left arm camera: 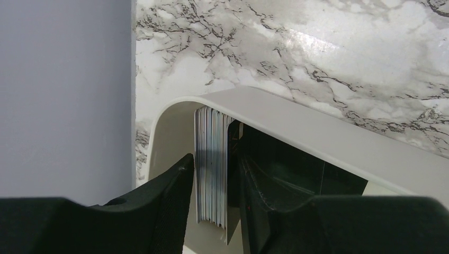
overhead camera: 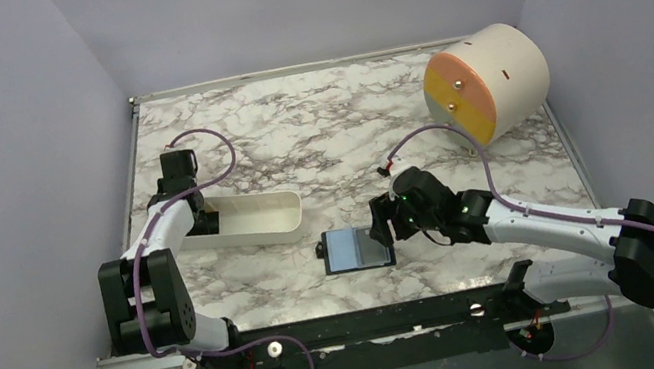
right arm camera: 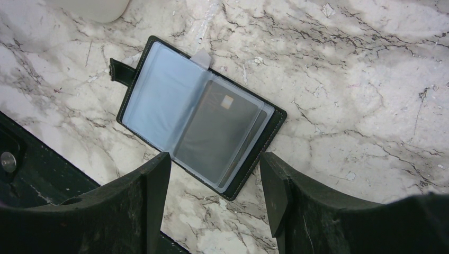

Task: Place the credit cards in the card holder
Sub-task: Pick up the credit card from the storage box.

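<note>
The credit cards (left arm camera: 212,169) stand on edge as a stack at the left end of the white tray (left arm camera: 317,132), with one dark card (left arm camera: 231,174) on the stack's right side. My left gripper (left arm camera: 214,159) reaches down into the tray (overhead camera: 258,219) and straddles the stack. Its jaws are open and a thin gap shows beside the left finger. The card holder (right arm camera: 159,95) lies open on the marble, light blue sleeves up, with a dark card (right arm camera: 217,127) in the right sleeve. My right gripper (right arm camera: 215,159) hovers open just above the holder's (overhead camera: 354,248) near edge, holding nothing. In the top view the left gripper (overhead camera: 208,221) is at the tray's left end and the right gripper (overhead camera: 381,226) is at the holder's right edge.
A big cream drum (overhead camera: 487,80) with an orange-and-yellow face lies at the back right. A black rail (overhead camera: 378,323) runs along the near table edge, close below the holder. Lilac walls enclose the table on three sides, the left one right beside the tray.
</note>
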`<state>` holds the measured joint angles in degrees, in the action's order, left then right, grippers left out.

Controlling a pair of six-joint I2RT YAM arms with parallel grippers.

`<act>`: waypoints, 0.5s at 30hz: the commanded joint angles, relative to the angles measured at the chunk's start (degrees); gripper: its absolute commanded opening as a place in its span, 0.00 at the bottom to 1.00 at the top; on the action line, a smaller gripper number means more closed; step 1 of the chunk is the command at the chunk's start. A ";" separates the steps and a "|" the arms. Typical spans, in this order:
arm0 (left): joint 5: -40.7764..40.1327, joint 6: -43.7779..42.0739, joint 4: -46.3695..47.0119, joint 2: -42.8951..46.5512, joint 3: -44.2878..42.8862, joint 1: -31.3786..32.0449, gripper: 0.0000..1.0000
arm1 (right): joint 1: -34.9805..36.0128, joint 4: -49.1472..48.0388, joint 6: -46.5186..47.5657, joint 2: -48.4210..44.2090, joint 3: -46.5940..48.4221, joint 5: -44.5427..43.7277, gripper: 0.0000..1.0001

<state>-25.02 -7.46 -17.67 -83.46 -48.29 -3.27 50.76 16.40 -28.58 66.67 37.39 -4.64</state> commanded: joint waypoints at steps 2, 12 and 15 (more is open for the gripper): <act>-2.43 -0.21 -0.26 1.61 -1.94 -0.20 0.39 | -0.23 -1.33 0.89 -0.57 -0.14 -0.05 0.63; -1.85 -0.46 -0.35 1.84 -2.00 -0.16 0.32 | -0.23 -1.77 0.89 -0.53 -0.55 0.26 0.63; -1.67 -0.36 -0.39 1.96 -1.94 -0.18 0.27 | -0.23 -1.98 1.05 -0.59 -0.57 0.25 0.63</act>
<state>-25.26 -7.46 -17.69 -83.42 -48.34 -3.27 50.76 16.32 -28.18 66.67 37.39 -4.62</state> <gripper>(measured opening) 0.314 0.634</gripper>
